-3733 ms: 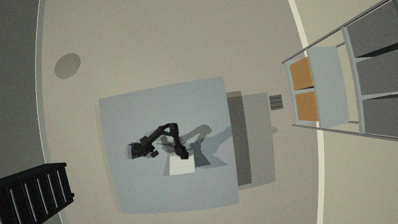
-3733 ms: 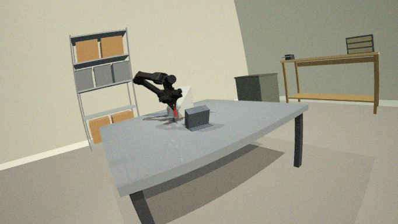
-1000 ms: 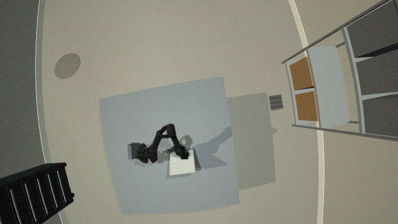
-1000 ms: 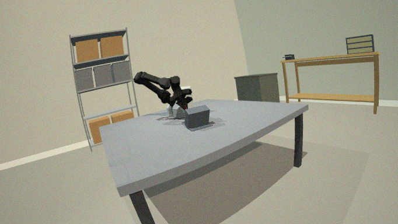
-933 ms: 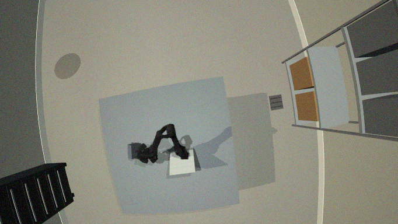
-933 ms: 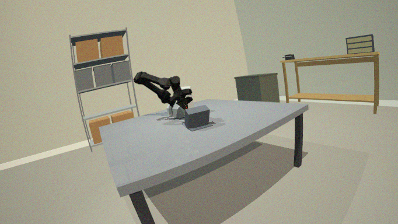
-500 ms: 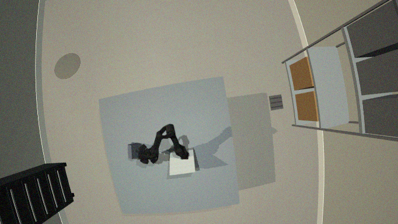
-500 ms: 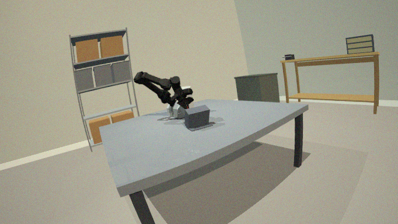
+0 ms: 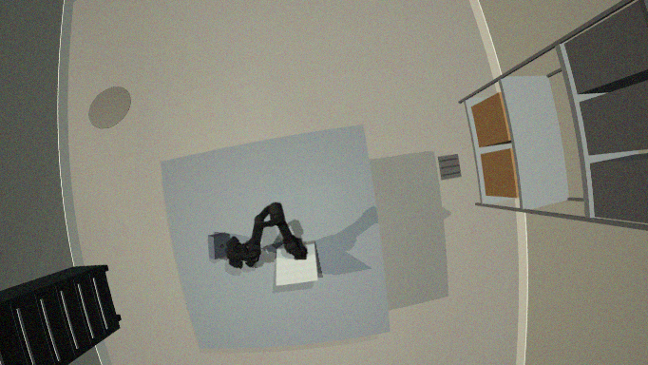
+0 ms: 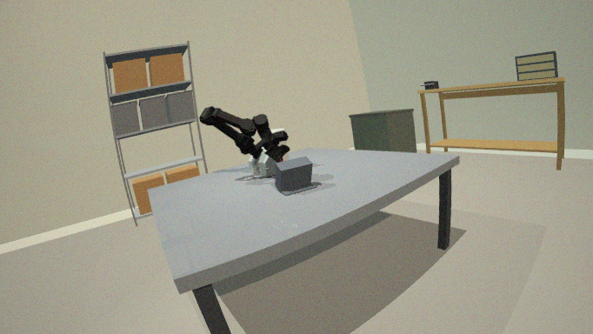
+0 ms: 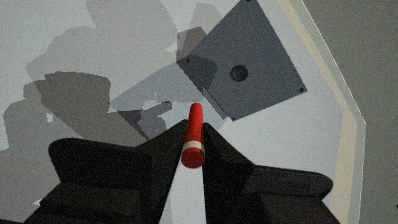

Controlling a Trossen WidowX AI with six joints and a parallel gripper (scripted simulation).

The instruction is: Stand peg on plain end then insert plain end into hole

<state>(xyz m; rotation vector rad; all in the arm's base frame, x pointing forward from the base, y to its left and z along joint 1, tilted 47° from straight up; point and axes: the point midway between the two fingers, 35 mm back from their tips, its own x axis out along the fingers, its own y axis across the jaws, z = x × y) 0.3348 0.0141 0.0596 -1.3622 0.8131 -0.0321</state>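
A red peg [image 11: 194, 134] with a white band near its close end is clamped between my gripper's two black fingers in the wrist view. Its plain end points away, toward the sloped panel [image 11: 260, 45]. The panel's dark face carries one round hole [image 11: 239, 73], above and right of the peg's tip, with a gap between them. In the top view the gripper [image 9: 299, 252] hangs just right of the panel. In the exterior view the gripper [image 10: 279, 154] sits just behind the grey panel block [image 10: 295, 174]; the peg is barely visible there.
The panel stands on a grey table [image 10: 269, 209] [image 9: 238, 181] next to the arm's base [image 9: 219, 244]. A metal shelf [image 10: 152, 117] with boxes, a green cabinet [image 10: 383, 130] and a wooden bench [image 10: 496, 113] stand around the room, away from the table.
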